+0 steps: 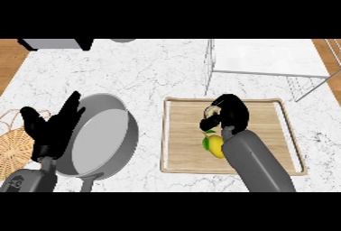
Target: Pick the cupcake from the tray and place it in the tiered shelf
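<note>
On the wooden tray [183, 135] at centre right, my right hand [230, 113] curls around the cupcake [214, 110], of which only a pale beige edge shows between the fingers. The rest of the cupcake is hidden by the hand. The tiered shelf [266, 63], white with thin wire legs, stands at the back right beyond the tray. My left hand [50, 126] rests open at the left, fingers up, beside a pan.
A yellow lemon with a green leaf [214, 143] lies on the tray just beside my right forearm. A grey frying pan [100, 135] sits left of the tray. A woven wicker mat [15, 142] lies at the left edge.
</note>
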`<state>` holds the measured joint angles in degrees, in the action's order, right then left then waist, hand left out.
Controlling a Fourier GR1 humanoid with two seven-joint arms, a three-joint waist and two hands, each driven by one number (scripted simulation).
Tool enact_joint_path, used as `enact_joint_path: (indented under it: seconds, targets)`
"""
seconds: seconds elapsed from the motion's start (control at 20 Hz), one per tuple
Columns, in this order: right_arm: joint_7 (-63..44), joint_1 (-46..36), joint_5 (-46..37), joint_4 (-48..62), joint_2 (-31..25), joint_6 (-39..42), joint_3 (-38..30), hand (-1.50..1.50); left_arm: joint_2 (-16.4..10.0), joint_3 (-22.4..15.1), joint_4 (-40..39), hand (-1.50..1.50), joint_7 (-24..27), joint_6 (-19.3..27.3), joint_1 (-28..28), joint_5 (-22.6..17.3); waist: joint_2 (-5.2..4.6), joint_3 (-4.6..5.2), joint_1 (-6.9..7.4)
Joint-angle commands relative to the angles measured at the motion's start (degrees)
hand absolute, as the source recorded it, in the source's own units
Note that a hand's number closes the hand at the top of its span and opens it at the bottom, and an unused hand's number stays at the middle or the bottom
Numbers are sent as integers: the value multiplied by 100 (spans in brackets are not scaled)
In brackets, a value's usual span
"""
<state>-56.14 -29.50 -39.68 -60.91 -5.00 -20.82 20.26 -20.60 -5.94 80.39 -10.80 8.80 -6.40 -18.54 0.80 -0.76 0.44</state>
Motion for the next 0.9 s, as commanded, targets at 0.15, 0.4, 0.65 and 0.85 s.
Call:
enact_joint_path:
  seconds: [0.15, 0.4, 0.65, 0.85]
  targets:
    - [2070, -13, 638, -595, -13, 1761, 1167, 150, 133, -171, -294, 0, -320, -13, 209, -8, -105, 68, 46]
    - [2262, -47, 533, -2092, -443, 1651, 1095, 150, 162, -81, -490, 0, -237, 44, 440, 46, -36, 80, -197]
    - [1200, -313, 387, -3881, -865, 1925, 628, 150, -33, 210, -320, 0, -339, -102, 503, -165, 8, 86, -266]
    - [368, -724, 477, -4724, -1285, 2548, 11, 150, -3, 136, -408, 0, -65, -264, 739, -77, -15, 90, -226]
